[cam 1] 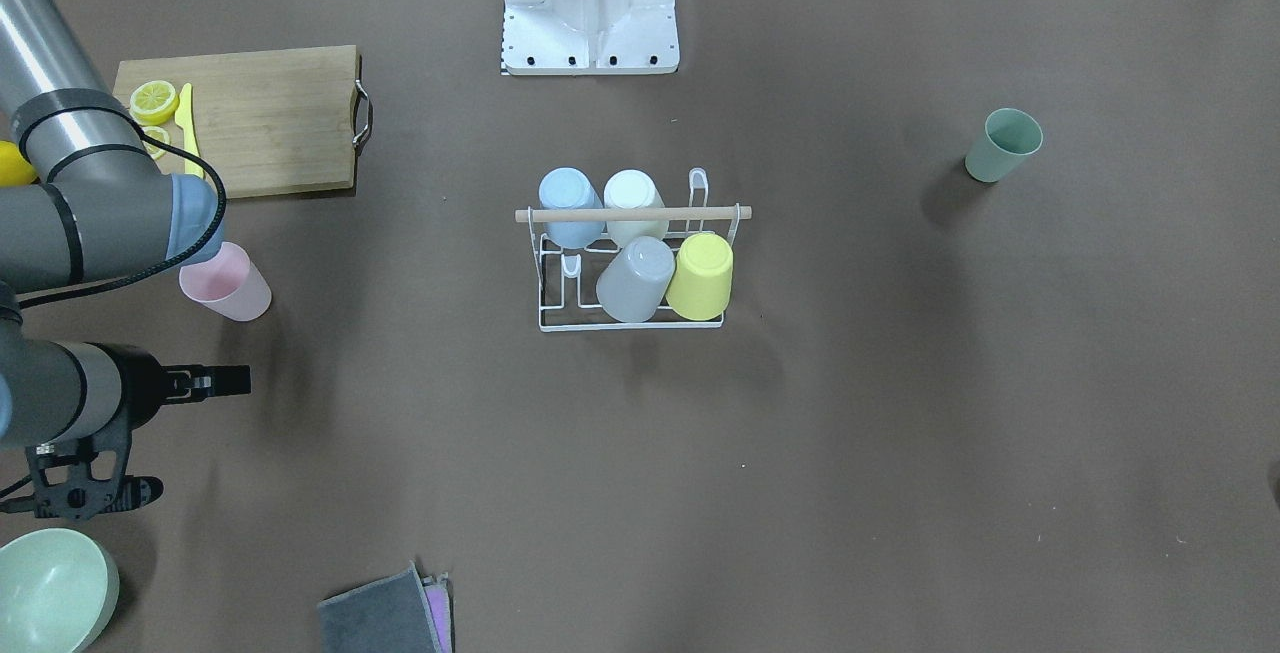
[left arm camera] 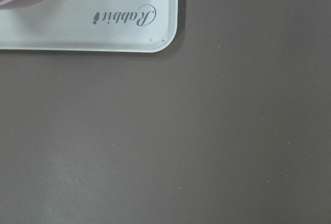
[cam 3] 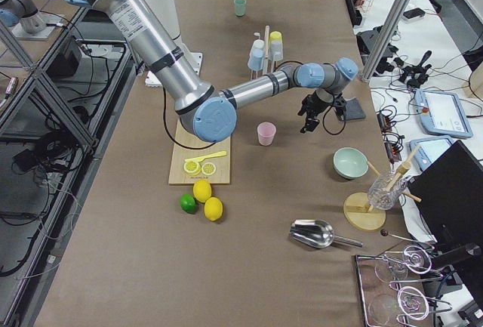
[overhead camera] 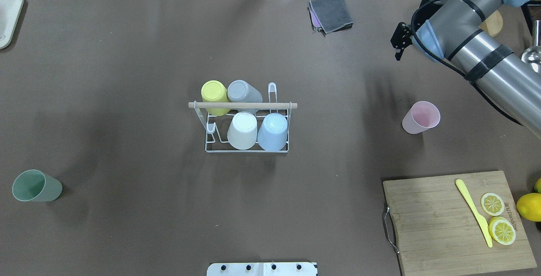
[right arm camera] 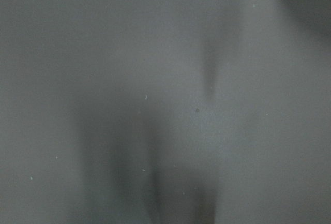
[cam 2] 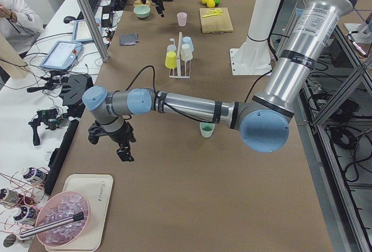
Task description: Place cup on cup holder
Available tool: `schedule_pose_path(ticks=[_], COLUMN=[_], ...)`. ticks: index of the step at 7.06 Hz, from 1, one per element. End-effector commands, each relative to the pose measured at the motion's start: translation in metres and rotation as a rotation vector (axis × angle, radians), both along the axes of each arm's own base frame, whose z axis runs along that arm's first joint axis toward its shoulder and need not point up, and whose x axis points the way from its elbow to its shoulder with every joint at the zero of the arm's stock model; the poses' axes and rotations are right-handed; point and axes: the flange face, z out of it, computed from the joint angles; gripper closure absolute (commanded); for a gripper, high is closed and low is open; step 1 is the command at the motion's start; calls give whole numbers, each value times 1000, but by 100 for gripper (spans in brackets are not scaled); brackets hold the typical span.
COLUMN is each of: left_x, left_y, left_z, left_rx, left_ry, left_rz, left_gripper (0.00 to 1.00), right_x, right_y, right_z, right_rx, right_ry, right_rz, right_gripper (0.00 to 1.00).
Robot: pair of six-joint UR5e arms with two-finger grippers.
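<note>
The white wire cup holder (overhead camera: pixel 243 105) with a wooden rod stands mid-table and carries yellow, grey, white and blue cups upside down on its pegs (cam 1: pixel 630 215). A pink cup (overhead camera: pixel 420 117) stands upright on the robot's right side (cam 1: pixel 228 283). A green cup (overhead camera: pixel 36 186) stands on the left side (cam 1: pixel 1003 145). My right gripper (cam 1: pixel 240 380) hovers beyond the pink cup, apart from it, and is open and empty (overhead camera: pixel 397 55). My left gripper (cam 2: pixel 123 154) hangs over the table's far left end near a white tray; it is open.
A wooden cutting board (overhead camera: pixel 435 221) with lemon slices and a yellow knife lies near right. A grey cloth (overhead camera: pixel 331 13) lies at the far edge. A green bowl (cam 1: pixel 50 588) sits beyond my right arm. The white tray (left arm camera: pixel 103 22) is near the left wrist.
</note>
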Motion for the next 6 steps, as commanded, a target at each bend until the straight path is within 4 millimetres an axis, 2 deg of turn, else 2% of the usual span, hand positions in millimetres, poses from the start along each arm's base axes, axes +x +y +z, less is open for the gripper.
schedule_pose_path(ticks=[1,2,4,5,6], left_x=[15,46,107,124,127], left_y=[-6,1,9,10,8], left_z=[-13,-12,-20,-28,-39], left_rx=[-19,-83,-150,-164,-179], left_ry=[6,45,44,46,53], left_rz=[23,58,148,188,228], left_gripper=[2,2,3,3,3], right_x=[-11,-12,-12,-18,-21], right_y=[12,19,24,21,18], right_z=[19,34,41,46,51], right_rx=[-30,-59,-81,-98,-125], right_ry=[17,8,-12,-35,-50], right_rz=[-108,-186,-244,-254,-261], right_gripper=[0,0,0,0,0])
